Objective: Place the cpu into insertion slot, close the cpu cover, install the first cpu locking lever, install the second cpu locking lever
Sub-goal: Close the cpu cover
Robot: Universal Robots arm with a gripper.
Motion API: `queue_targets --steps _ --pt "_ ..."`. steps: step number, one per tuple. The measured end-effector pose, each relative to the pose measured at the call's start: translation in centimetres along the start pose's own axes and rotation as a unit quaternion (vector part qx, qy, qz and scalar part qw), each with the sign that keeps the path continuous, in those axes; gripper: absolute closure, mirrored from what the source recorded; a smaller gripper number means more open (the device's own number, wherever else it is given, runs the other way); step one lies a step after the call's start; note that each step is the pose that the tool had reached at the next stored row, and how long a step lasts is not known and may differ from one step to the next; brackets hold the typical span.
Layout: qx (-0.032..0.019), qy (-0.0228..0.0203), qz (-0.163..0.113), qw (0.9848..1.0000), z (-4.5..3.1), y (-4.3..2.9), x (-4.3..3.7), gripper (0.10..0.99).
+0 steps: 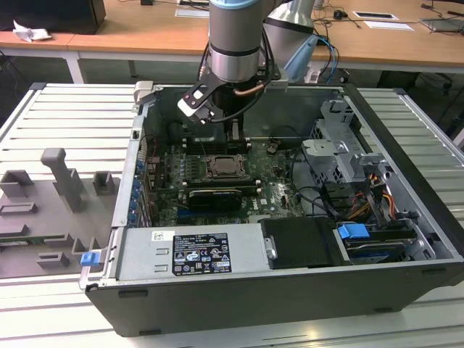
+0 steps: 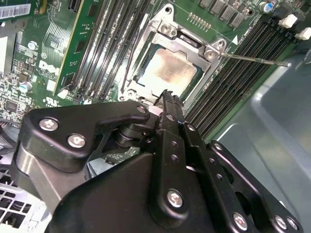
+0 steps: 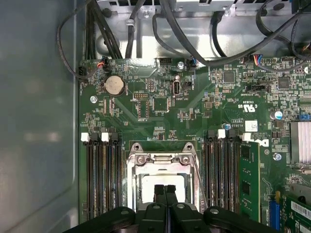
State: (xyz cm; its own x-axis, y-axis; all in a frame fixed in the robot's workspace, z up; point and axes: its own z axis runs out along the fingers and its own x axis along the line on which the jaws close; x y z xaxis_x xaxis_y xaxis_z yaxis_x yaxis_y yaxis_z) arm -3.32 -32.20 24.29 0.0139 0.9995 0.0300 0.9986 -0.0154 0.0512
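The cpu (image 2: 170, 70) lies in the insertion slot (image 3: 131, 187), its pale metal top showing through the window of the cpu cover (image 2: 137, 58), which lies flat over it. In the first wrist view the cpu (image 3: 146, 187) shows pale inside the cover (image 3: 163, 159). A thin locking lever (image 2: 257, 59) sticks out sideways from the socket, free of any catch; the other lever is the slanted rod (image 3: 198, 174) beside the cover. My gripper (image 2: 167, 97) hangs just above the socket's edge, fingers shut together on nothing. From outside, the gripper (image 1: 233, 136) stands over the socket (image 1: 221, 168).
Long black memory slots (image 3: 102, 179) flank the socket on both sides. Cables (image 3: 194, 43) run along the board's far edge. A silver drive cage (image 1: 341, 145) and power supply (image 1: 196, 254) sit inside the case. Grey fixtures (image 1: 61, 181) stand on the table at the exterior view's left.
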Motion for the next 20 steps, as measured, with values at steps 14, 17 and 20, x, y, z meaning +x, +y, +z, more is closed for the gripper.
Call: queue_targets --steps 14,17,20 --pt "0.0008 0.0023 -0.027 0.9996 0.63 -1.54 -0.04 0.98" --pt "0.0008 0.0026 -0.028 0.9996 0.63 -1.59 -0.04 0.98" --pt "0.0008 0.0025 -0.028 0.9996 0.64 -1.62 -0.04 0.98"
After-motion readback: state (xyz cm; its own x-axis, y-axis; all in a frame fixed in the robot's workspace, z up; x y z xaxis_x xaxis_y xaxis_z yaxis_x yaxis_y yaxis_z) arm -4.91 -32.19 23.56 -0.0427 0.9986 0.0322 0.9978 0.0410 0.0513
